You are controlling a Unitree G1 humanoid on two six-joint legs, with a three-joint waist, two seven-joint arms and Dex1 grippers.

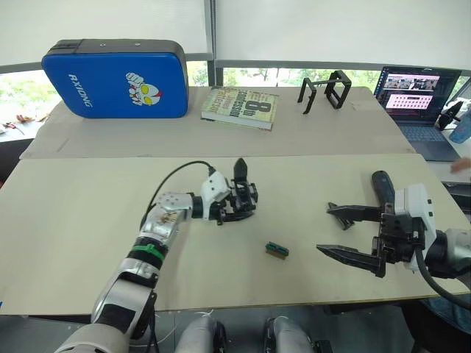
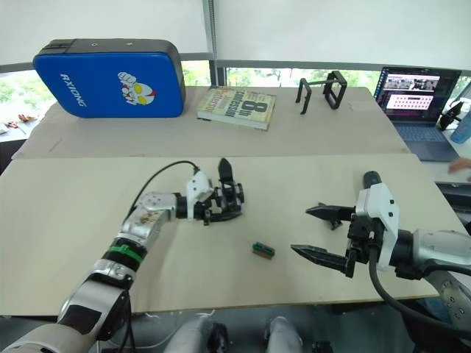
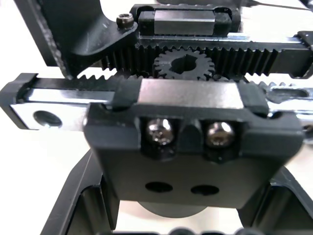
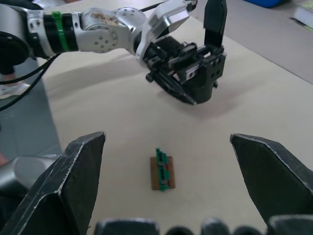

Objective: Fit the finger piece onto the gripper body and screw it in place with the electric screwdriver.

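My left gripper [image 1: 229, 207] is shut on the gripper body [image 1: 243, 202], a small black block held just above the table's middle. The left wrist view shows the body [image 3: 190, 142] close up, with toothed racks, a pinion and two screw heads. The finger piece [image 1: 240, 170] rises upright from the body, its point up; I cannot tell whether it is fastened. My right gripper [image 1: 324, 229] is open well above the table at the right, nothing between its fingers. The electric screwdriver [image 1: 381, 184] lies on the table just behind the right gripper, partly hidden by it.
A tiny green block [image 1: 277, 250] lies between the two grippers. On the far table are a blue case [image 1: 114, 77], a book [image 1: 241, 107] and open black frames [image 1: 325, 90]. A laptop [image 1: 419, 103] stands at the far right, with a person's hand [image 1: 462, 165] at the right edge.
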